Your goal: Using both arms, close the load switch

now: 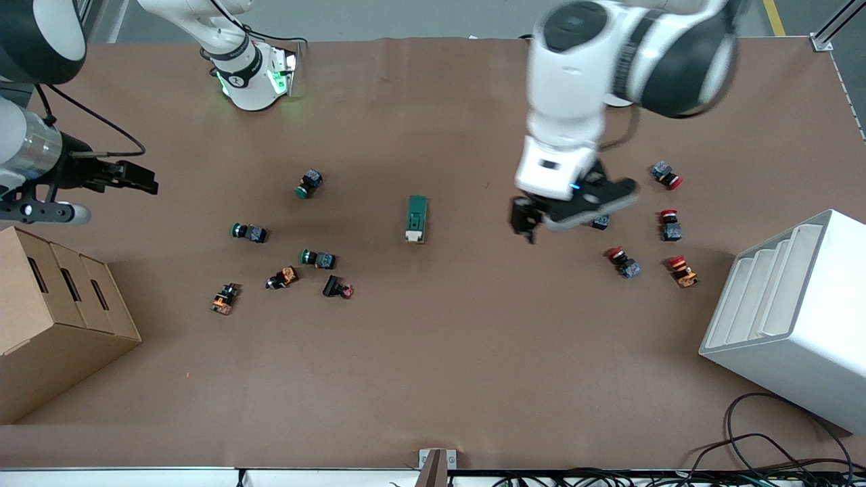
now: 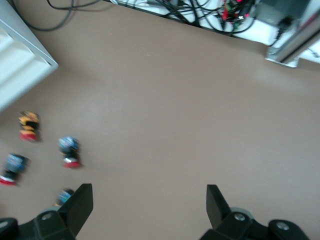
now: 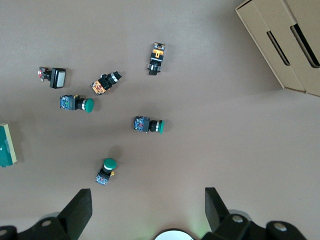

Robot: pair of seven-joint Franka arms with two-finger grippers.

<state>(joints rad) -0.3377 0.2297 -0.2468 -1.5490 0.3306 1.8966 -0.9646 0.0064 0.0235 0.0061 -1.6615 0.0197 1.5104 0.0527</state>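
Note:
The load switch (image 1: 417,218) is a dark green block with a white lever piece at the end nearer the front camera, lying mid-table. It also shows at the edge of the right wrist view (image 3: 6,146) and is out of the left wrist view. My left gripper (image 1: 531,226) is open and empty in the air over bare table, between the switch and the red pushbuttons; its own view (image 2: 148,205) shows the jaws wide apart. My right gripper (image 1: 142,179) is open and empty (image 3: 148,207) over the right arm's end of the table, well away from the switch.
Green and orange pushbuttons (image 1: 318,258) lie scattered toward the right arm's end, and red pushbuttons (image 1: 671,225) toward the left arm's end. A cardboard box (image 1: 54,311) stands at the right arm's end and a white tiered bin (image 1: 798,318) at the left arm's end.

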